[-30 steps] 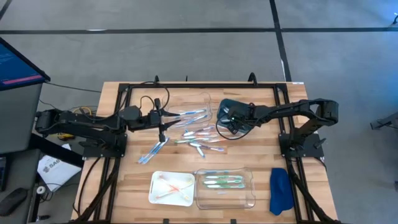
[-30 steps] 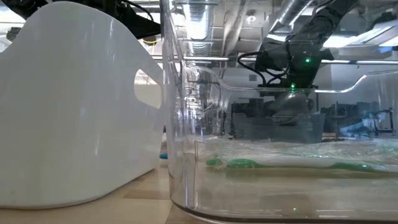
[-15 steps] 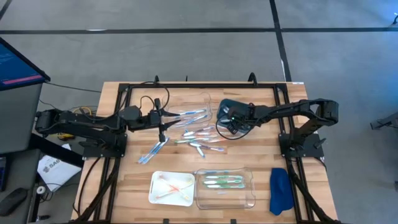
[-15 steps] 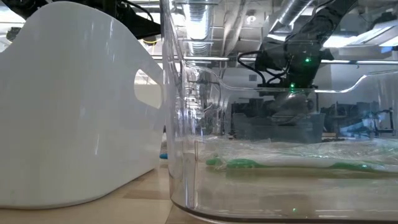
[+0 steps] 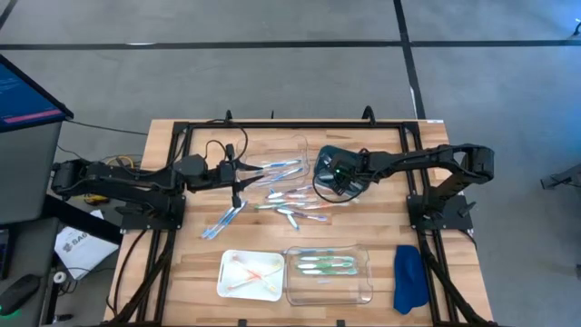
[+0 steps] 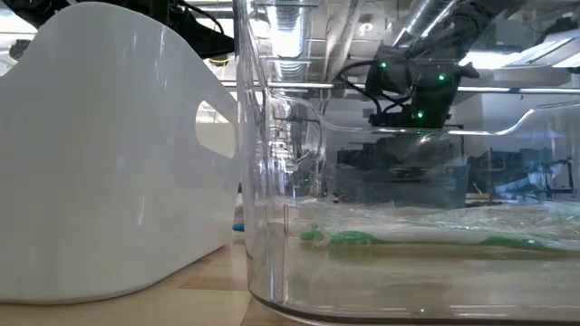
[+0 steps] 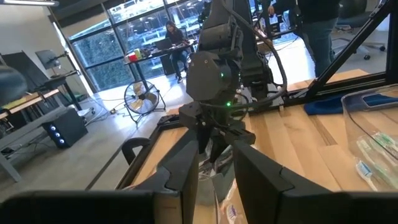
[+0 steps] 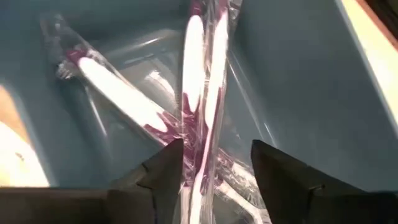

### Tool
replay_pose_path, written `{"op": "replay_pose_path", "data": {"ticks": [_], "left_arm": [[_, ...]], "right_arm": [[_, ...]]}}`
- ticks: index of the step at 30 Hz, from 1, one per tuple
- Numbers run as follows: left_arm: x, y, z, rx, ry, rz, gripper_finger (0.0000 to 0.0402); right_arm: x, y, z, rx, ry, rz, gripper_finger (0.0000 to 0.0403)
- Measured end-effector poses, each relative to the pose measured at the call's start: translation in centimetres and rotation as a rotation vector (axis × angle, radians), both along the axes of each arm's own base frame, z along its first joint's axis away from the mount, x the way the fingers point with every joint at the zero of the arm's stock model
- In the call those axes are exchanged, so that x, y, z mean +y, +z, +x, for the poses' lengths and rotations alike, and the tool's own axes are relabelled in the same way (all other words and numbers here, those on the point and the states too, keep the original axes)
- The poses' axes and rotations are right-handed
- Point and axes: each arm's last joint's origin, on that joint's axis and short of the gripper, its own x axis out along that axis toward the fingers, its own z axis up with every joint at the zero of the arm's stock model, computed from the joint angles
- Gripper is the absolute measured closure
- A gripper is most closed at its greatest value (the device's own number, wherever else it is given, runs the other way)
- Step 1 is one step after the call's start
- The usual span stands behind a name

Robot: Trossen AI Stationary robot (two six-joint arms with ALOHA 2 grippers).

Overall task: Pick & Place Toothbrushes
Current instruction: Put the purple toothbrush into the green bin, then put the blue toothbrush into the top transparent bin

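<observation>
Right gripper (image 8: 211, 168) over blue tray (image 5: 338, 156), fingers spread, nothing pinched.
Wrapped white-and-purple toothbrushes (image 8: 202, 74) lying crossed in that tray right under the fingers; loose wrapped toothbrushes (image 5: 292, 202) scattered mid-table. Best to lift straight up, clear of crinkly wrap, before swinging to the pile. Left gripper (image 7: 214, 168) parked beside pile, parted, apparently empty.

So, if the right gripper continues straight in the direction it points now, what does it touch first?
Most likely the wrapped purple toothbrushes lying crossed in the blue tray. The right gripper is open directly over them; how much gap remains is unclear.
</observation>
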Motion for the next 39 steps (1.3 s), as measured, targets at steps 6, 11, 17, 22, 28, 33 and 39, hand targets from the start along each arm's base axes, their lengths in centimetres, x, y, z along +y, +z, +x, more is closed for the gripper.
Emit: {"op": "replay_pose_path", "data": {"ticks": [6,11,17,22,28,33,39], "left_arm": [[0.0,0.0,0.0,0.001,0.0,0.0,0.0308],[0.0,0.0,0.0,0.005,0.0,0.0,0.0308],[0.0,-0.1,0.0,0.007,0.0,-0.001,0.0308],[0.0,-0.1,0.0,0.008,0.0,-0.001,0.0308],[0.0,-0.1,0.0,0.01,-0.001,-0.001,0.0308],[0.0,-0.1,0.0,0.013,-0.001,-0.002,0.0308],[0.0,-0.2,0.0,0.014,-0.002,-0.013,0.0308]], "right_arm": [[0.0,1.5,0.5,0.042,0.019,0.0,0.0193],[0.0,2.9,0.6,0.104,0.035,0.007,0.0193],[0.5,4.5,1.1,0.138,0.073,0.006,0.0207],[1.3,5.7,1.8,0.121,0.111,-0.002,0.0222],[2.8,7.1,2.9,0.078,0.185,-0.022,0.0241],[4.2,8.4,3.7,0.047,0.268,-0.042,0.0254],[6.0,9.1,4.2,0.024,0.352,-0.055,0.0263]]}}
